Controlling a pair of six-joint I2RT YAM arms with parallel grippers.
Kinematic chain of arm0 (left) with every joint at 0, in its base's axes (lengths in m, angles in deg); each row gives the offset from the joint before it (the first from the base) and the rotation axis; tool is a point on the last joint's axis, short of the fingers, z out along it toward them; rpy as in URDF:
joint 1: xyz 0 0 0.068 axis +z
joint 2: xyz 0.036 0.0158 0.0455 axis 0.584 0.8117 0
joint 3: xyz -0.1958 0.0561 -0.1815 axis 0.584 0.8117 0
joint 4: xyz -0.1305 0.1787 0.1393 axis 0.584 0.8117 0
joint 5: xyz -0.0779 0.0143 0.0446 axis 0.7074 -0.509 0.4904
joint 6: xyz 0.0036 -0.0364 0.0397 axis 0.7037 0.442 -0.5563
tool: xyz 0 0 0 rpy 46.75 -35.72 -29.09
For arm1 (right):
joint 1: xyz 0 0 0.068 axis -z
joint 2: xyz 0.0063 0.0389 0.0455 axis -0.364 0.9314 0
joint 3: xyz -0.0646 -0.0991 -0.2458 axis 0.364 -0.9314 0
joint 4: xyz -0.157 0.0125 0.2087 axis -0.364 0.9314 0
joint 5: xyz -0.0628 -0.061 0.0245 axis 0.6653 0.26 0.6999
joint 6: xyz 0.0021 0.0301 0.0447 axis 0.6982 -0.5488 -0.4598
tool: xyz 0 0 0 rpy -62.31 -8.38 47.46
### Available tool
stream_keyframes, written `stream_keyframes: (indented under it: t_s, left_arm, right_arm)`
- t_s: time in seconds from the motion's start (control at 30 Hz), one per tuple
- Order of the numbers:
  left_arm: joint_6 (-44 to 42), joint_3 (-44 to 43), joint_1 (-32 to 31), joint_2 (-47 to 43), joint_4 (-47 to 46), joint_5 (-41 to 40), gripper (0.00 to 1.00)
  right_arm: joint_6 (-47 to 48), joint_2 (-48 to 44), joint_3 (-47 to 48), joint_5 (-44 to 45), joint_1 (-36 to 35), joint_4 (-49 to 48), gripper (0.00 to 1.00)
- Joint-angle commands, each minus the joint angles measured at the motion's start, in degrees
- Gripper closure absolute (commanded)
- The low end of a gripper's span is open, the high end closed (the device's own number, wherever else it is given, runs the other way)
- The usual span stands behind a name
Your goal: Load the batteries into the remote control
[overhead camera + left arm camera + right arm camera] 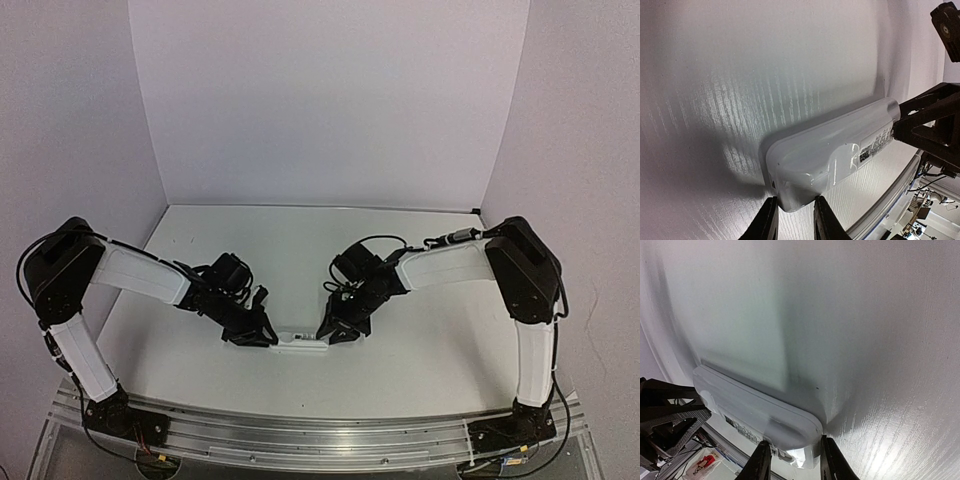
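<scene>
The remote control (300, 344) lies crosswise at the near middle of the white table (300, 250), stretched between the two arms just ahead of the aluminium rail (330, 435) that carries their bases. The left gripper (266, 337) has one end of it and the right gripper (332, 333) is at the other, so the two black wrists face each other across the white body.

In the left wrist view, the two dark fingers (766, 222) stand on either side of the rounded near end and both press against its sides — a clamped grasp on the remote control. The side that shows is a smooth, glossy white shell with a small printed label (875, 145) toward the far end, where the right arm's dark fingers flank it.

In the right wrist view, that gripper's own fingers (761, 462) flank the opposite end. They are still partly open, so this gripper is not yet grasping the remote control.

A soft shadow spreads over the table surface beside the remote in both wrist views. Whether it rests flat on the table or is raised slightly off it cannot be told.
</scene>
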Motion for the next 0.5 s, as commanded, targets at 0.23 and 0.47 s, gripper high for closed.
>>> stream_keyframes:
  t_s: [0.23, 0.47]
  left_arm:
    - [-0.24, -3.04, -1.01, 1.03, 0.85, -1.34, 0.74]
    - [-1.15, -7.42, -1.01, -6.32, 5.71, -9.89, 0.21]
  right_arm:
    - [2.94, 0.20, 1.13, 2.69, -0.85, -0.11, 0.64]
    - [22.71, -8.57, 2.05, 7.75, -0.74, 0.55, 0.36]
